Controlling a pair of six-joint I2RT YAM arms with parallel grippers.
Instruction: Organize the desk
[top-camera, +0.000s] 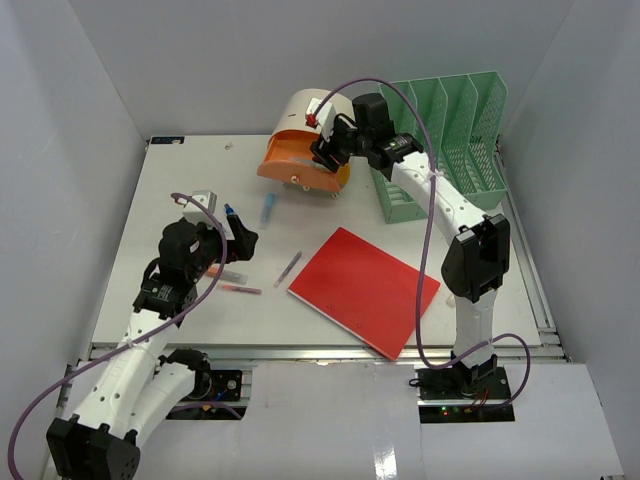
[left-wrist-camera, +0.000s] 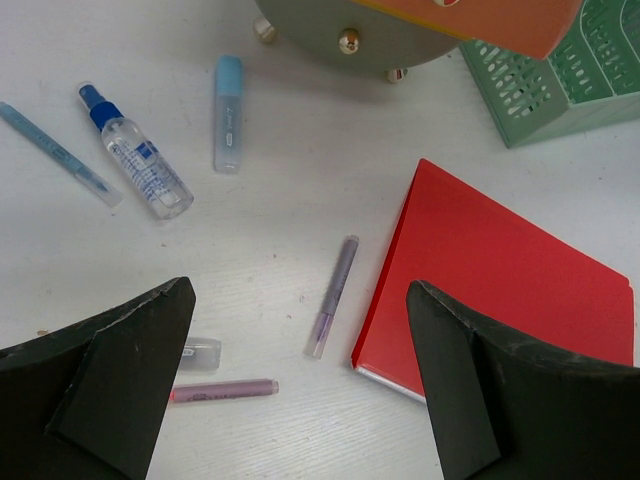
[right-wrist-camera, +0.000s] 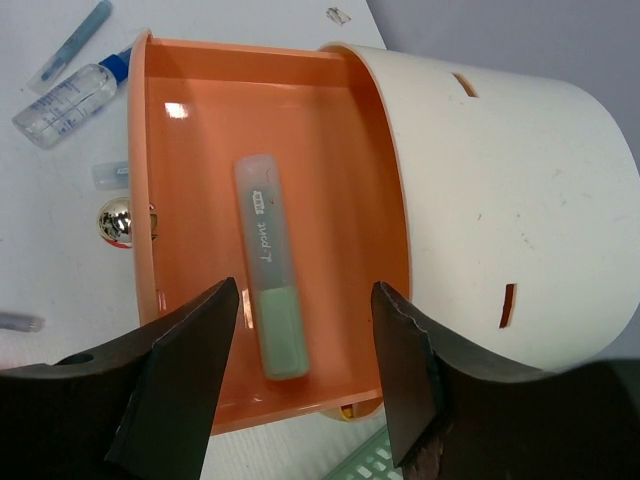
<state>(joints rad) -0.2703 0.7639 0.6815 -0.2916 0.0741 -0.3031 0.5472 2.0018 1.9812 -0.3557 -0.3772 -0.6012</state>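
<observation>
1 red folder (top-camera: 365, 290), 1 green rack (top-camera: 450, 140), 1 orange drawer box (top-camera: 300, 155), 1 spray btl (left-wrist-camera: 140, 160), 4 highlighters (left-wrist-camera: 228, 112) (right-wrist-camera: 270, 305), 3 pens (left-wrist-camera: 333, 295) (left-wrist-camera: 55, 150) (left-wrist-camera: 222, 390).

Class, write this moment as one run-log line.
left gripper open, above desk, purple pen ahead; right gripper open, over orange drawer; green highlighter in drawer

A large flat white rectangular desk (top-camera: 170, 190) sits boxed in by plain, matte, pale grey panels: a back wall (top-camera: 250, 60) beyond its far edge, a left wall (top-camera: 55, 150) and a right wall (top-camera: 595, 150) along its sides. A silver metal rail (top-camera: 300, 351) runs along the desk's near edge, with flat white boards (top-camera: 330, 420) just in front of it. The light is soft and even, and shadows on the desk are faint.
</observation>
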